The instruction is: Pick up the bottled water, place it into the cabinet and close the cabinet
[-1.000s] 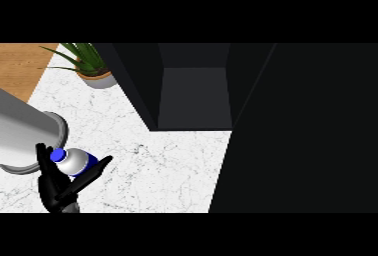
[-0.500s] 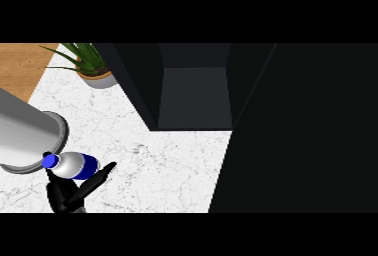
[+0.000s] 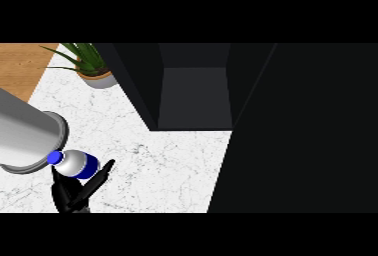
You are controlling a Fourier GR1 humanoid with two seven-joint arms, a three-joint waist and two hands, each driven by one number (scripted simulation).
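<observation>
Since the earlier frames the small clear water bottle with a blue cap and blue label band (image 3: 74, 163) has drifted a little to the right and slightly nearer, and the grey cylinder at the left edge has stayed in place; its round end sits just left of the bottle. The bottle is at the near left of the white marbled counter (image 3: 162, 165), between the open fingers of the black left hand (image 3: 76, 192), which curl up around its lower side; one finger shows stretched along the bottle's right. The bottle lies tilted, its long axis running from upper left to lower right, with the blue cap pointing left and slightly far, toward the cylinder's end. Far to the right stands the dark open cabinet (image 3: 193, 95), its grey inner compartment facing the counter, well apart from the bottle. Its broad dark door fills the right side of the view. A green potted plant in a grey pot (image 3: 92, 65) stands at the far left, just left of the cabinet's wall, beside a strip of brown wooden surface (image 3: 22, 65). The right hand shows nowhere.
</observation>
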